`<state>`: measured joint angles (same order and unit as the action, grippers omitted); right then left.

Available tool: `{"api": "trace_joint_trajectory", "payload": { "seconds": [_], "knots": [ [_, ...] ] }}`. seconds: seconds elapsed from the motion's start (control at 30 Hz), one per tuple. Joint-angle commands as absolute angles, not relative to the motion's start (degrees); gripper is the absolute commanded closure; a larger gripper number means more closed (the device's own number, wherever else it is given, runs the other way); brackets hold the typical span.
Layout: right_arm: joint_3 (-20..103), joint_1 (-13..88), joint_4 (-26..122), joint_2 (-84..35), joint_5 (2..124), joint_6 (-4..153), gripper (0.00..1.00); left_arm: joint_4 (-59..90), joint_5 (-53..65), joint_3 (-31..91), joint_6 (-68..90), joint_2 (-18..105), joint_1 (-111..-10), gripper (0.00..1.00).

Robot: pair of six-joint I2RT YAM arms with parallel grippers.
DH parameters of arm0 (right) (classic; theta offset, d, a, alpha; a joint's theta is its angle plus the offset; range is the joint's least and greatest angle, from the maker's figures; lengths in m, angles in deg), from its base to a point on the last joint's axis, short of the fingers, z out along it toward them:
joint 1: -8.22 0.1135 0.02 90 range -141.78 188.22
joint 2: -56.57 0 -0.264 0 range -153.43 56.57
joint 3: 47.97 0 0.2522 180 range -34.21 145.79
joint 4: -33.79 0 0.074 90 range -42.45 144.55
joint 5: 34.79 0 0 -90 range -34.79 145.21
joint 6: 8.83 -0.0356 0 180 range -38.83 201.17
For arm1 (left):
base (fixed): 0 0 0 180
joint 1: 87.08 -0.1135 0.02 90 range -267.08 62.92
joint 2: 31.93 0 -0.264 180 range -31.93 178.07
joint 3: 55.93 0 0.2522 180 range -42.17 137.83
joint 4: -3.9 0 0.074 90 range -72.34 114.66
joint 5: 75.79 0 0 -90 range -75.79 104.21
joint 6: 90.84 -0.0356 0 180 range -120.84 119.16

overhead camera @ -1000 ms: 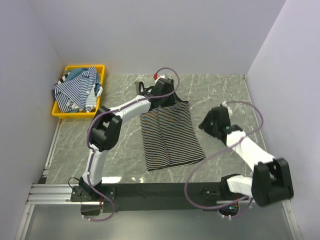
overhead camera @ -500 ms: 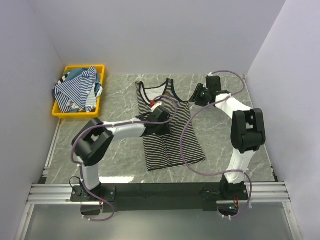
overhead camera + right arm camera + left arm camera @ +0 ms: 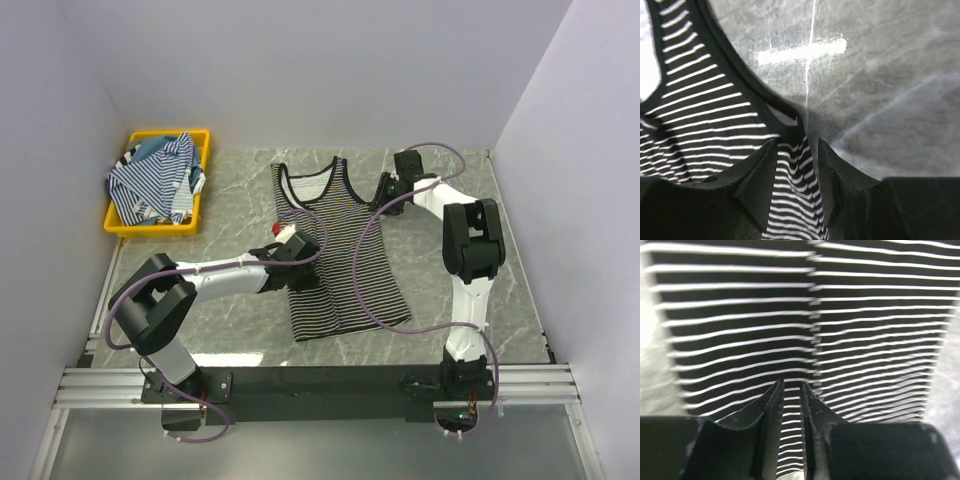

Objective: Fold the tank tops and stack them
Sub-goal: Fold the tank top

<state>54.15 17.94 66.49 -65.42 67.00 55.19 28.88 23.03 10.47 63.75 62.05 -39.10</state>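
One black striped top lies flat and unfolded right of the bin, which holds the other tops in a heap, with nothing stacked yet; the right gripper straddles its bin-far edge with jaws apart, while the left gripper, its jaws nearly together over the top's middle crease, may or may not be pinching cloth.

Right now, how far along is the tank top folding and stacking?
Done: the black white-striped tank top lies flat on the marble table. In hand: left gripper sits over its middle and right gripper at its side edge, no fold yet. Left: folding it, plus striped tops heaped in the yellow plastic bin.
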Motion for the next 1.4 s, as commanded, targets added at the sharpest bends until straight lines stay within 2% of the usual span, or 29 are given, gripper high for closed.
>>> {"api": "trace_joint_trajectory", "payload": {
  "seconds": [0.0, 0.1, 0.13, 0.23, 0.4, 0.6, 0.77, 0.87, 0.97, 1.1, 1.37],
  "knots": [
    [56.94, 18.59, 68.12, -66.39, 65.40, 55.60, 0.57, 37.16, 26.51, 11.53, 69.63, 61.24, -39.01, 0.75],
    [57.02, 19.47, 68.20, -66.56, 64.27, 55.68, 0.69, 37.26, 26.51, 9.87, 70.70, 60.63, -39.70, 0.74],
    [57.02, 19.73, 68.47, -66.65, 63.91, 55.68, 0.76, 37.17, 26.34, 9.51, 70.79, 60.71, -40.06, 0.74],
    [55.97, 19.74, 68.03, -66.21, 63.56, 55.42, 0.85, 37.17, 25.81, 8.37, 70.26, 61.24, -41.81, 0.74],
    [49.48, 19.83, 64.62, -62.79, 62.86, 54.02, 0.90, 39.44, 28.35, 8.19, 67.19, 62.73, -44.62, 0.74],
    [38.14, 20.09, 59.34, -56.03, 62.33, 51.64, 0.92, 44.63, 36.52, 11.35, 63.76, 63.52, -46.65, 0.73],
    [32.77, 20.09, 57.57, -51.89, 61.80, 51.28, 0.92, 43.42, 36.20, 13.99, 56.84, 60.99, -47.27, 0.72],
    [34.69, 20.00, 58.27, -52.32, 62.06, 52.34, 0.86, 38.24, 33.90, 13.38, 53.13, 57.56, -45.43, 0.66],
    [36.54, 20.00, 57.83, -52.94, 64.08, 52.61, 0.75, 37.26, 32.58, 15.47, 48.39, 54.74, -39.56, 0.57],
    [38.65, 19.83, 57.83, -53.29, 66.01, 52.78, 0.62, 36.04, 29.60, 17.33, 47.76, 54.21, -33.93, 0.53],
    [40.85, 19.56, 59.24, -53.82, 67.96, 52.96, 0.63, 35.85, 29.24, 25.14, 50.57, 66.22, -19.51, 0.55]
  ]
}}
